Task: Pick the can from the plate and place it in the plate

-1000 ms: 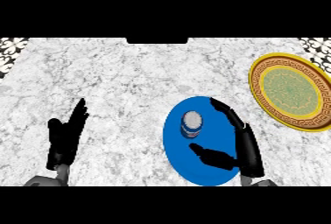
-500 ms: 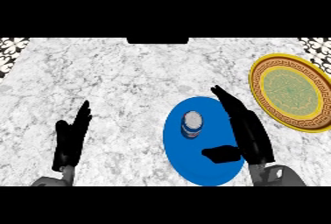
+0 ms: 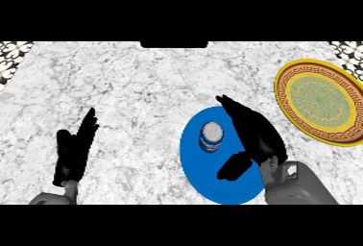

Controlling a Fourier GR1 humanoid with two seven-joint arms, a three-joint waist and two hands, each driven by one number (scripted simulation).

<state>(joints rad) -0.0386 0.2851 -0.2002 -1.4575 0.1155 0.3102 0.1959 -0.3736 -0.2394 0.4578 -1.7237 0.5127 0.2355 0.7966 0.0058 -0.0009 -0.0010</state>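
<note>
A small can (image 3: 211, 137) with a silver top and blue-and-white side stands upright on the blue plate (image 3: 202, 180), near the plate's upper middle. My right hand (image 3: 257, 137) is open just to the right of the can, fingers straight and pointing up-left, thumb spread low toward the plate's centre. It does not touch the can. At the upper right lies a gold-rimmed plate (image 3: 320, 99) with a green patterned centre, nothing on it. My left hand (image 3: 74, 151) rests open at the lower left, fingers up.
The white marble counter (image 3: 135, 86) stretches across the whole view. Dark patterned tile shows at the top corners.
My right hand has shifted left and forward, and its fingers have straightened alongside the can. The left hand has hardly moved. The can has not moved.
</note>
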